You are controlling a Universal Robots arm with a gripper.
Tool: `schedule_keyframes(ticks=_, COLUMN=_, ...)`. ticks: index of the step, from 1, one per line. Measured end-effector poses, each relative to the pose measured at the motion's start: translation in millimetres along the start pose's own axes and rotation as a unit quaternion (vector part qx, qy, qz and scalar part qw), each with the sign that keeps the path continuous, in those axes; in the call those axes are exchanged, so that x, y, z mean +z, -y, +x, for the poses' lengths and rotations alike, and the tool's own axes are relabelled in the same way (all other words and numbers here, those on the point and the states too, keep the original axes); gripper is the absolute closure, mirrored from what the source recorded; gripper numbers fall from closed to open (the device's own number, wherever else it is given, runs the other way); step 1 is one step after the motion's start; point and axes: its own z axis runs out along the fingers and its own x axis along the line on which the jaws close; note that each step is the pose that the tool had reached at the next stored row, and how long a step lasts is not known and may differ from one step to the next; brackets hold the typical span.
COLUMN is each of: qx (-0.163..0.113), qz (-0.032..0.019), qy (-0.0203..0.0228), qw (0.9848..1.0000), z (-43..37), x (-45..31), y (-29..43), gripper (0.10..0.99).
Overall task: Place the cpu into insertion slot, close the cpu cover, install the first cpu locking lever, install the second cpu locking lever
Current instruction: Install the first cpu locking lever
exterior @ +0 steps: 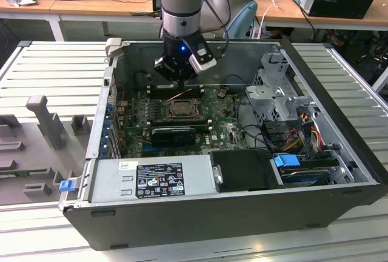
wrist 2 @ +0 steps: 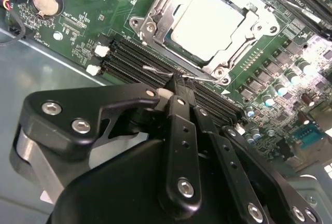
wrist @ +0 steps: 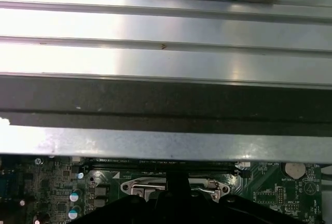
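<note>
Wooden desks with cables and a dark box stand behind a ribbed grey metal table point(exterior: 36, 62), and on that table lies an open black computer case point(exterior: 200, 213) with its green circuit board point(exterior: 224, 128) facing up. From the exterior view, the black gripper point(exterior: 180, 81) hangs inside the case just beyond the square silver-rimmed insertion slot point(exterior: 181, 109), close to the far wall.

Seen from the second wrist view, the gripper's black fingers point(wrist 2: 179, 120) are drawn together, their tips pressed on a thin bright wire lever point(wrist 2: 176, 73) that runs over the long black memory slots point(wrist 2: 135, 60). Just past it sits the insertion slot point(wrist 2: 150, 24) with the dull silver-beige square cpu point(wrist 2: 207, 24) lying flat in it, and the thin grey metal cpu cover point(wrist 2: 236, 47) folded down around the chip. A round coin battery point(wrist 2: 44, 1) sits off to one side.

The first wrist view looks across the case's edge point(wrist: 166, 102), with the slot's silvery frame point(wrist: 135, 186) just ahead of the gripper point(wrist: 176, 193).
</note>
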Motion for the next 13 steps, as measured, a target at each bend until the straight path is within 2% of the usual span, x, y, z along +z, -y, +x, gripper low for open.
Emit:
schedule_keyframes(ticks=4, qx=-0.016, qz=-0.0007, qy=-0.0015, qw=0.9999, z=-1.0, x=2.1, y=0.0, gripper=0.98)
schedule_keyframes(ticks=13, qx=-0.016, qz=-0.0007, qy=-0.0015, qw=0.9999, z=-10.9, x=7.8, y=-3.7, gripper=0.98)
